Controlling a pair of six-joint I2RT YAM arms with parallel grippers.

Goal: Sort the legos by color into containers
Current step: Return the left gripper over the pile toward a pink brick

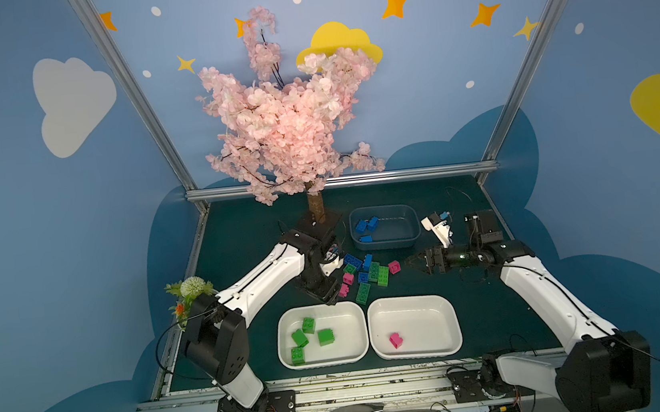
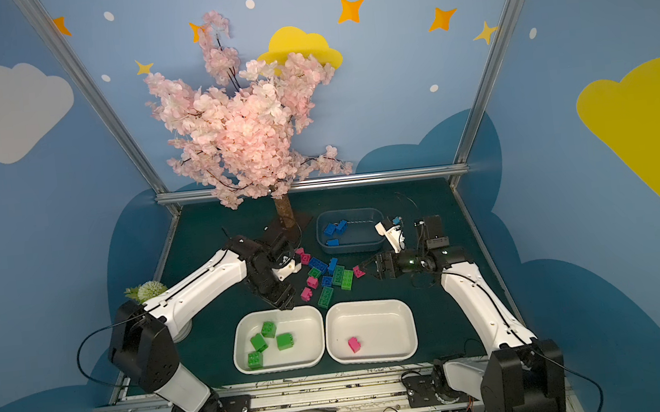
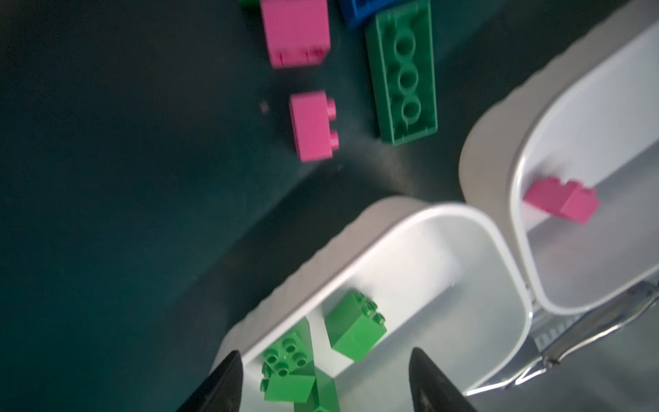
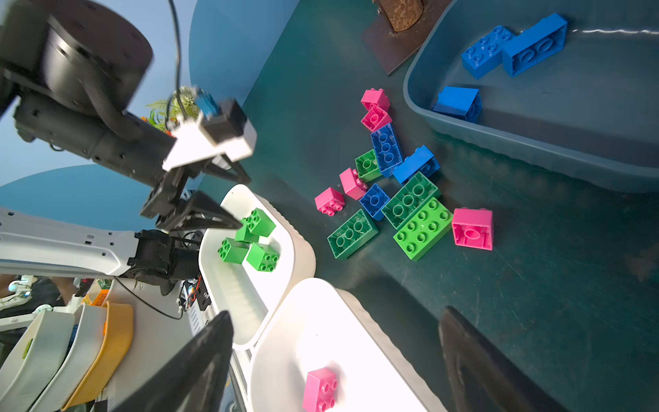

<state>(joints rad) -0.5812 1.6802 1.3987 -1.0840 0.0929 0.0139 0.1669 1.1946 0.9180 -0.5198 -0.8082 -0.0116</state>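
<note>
The left gripper [image 1: 328,300] hung, jaws apart, empty, over the green-brick tray [image 1: 349,349]; the right gripper [image 1: 412,264], spread wide, faced loose bricks [image 1: 365,275].

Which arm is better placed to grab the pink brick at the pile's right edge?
Right: the right gripper, open, points at that pink brick; the left gripper hangs over the green-brick tray.
</note>
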